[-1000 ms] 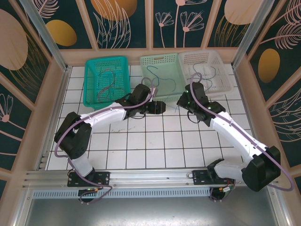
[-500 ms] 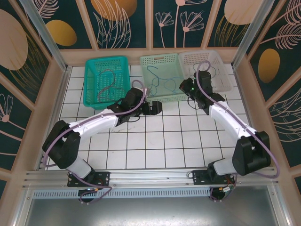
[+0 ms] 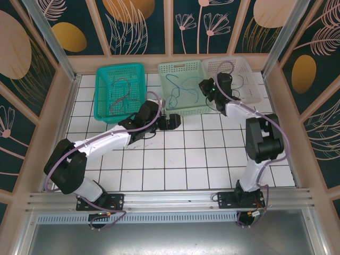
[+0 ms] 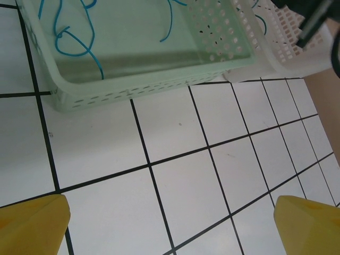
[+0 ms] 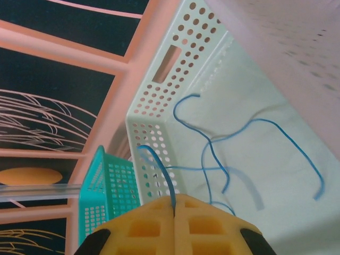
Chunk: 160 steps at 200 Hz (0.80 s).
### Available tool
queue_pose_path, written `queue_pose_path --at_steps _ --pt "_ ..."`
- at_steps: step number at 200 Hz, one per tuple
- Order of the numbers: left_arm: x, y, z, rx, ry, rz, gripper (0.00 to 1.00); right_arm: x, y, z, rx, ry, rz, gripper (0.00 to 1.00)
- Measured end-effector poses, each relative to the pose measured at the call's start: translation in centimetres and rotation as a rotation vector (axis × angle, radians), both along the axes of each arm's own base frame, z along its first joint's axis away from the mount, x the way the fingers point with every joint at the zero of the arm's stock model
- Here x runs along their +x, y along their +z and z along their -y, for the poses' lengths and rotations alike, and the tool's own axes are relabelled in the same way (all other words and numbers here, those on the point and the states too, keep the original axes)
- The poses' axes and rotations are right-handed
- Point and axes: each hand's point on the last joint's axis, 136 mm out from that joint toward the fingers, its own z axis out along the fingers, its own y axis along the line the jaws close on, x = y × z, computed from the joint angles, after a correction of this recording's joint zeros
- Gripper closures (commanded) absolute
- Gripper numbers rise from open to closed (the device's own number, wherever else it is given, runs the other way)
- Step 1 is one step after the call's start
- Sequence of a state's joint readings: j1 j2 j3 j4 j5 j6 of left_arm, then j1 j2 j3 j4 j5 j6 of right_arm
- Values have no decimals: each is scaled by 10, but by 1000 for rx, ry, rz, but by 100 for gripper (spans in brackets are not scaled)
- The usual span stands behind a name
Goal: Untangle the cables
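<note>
**Right arm pinching a blue cable over the middle basket**

The right arm is bending sharply at the elbow and reaching over the pale green basket. The right gripper is squeezing its pads together on a blue cable, with other blue strands lying inside. The left arm is stretching low across the tiles, and the left gripper is hanging just before that basket, fingers spread wide, holding nothing

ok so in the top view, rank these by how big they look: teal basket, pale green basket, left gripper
1-2. teal basket and pale green basket: they look about alike, so no ranking between them
3. left gripper: clearly smallest
</note>
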<state>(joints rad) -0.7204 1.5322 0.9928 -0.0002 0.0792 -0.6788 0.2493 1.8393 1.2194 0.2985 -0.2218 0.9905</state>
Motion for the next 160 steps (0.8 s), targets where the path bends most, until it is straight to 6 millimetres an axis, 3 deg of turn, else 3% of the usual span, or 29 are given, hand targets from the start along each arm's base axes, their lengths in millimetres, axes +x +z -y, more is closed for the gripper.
queue_pose_path --at_steps 23,66,89,113,143,160 --pt "2 3 -3 6 16 12 2 9 -6 -5 6 11 -8 42" --pt "5 11 -9 10 46 40 1 7 -10 -2 -41 19 -6 15" --pt "6 9 -11 24 55 41 2 -7 -6 0 -89 38 16 6" --pt "7 7 -15 46 70 47 1 -41 8 0 -173 70 69 5" --pt "12 11 -26 80 112 83 1 -104 41 -5 -337 126 215 4" --pt "10 19 -39 98 144 129 1 -140 59 17 -466 83 321 3"
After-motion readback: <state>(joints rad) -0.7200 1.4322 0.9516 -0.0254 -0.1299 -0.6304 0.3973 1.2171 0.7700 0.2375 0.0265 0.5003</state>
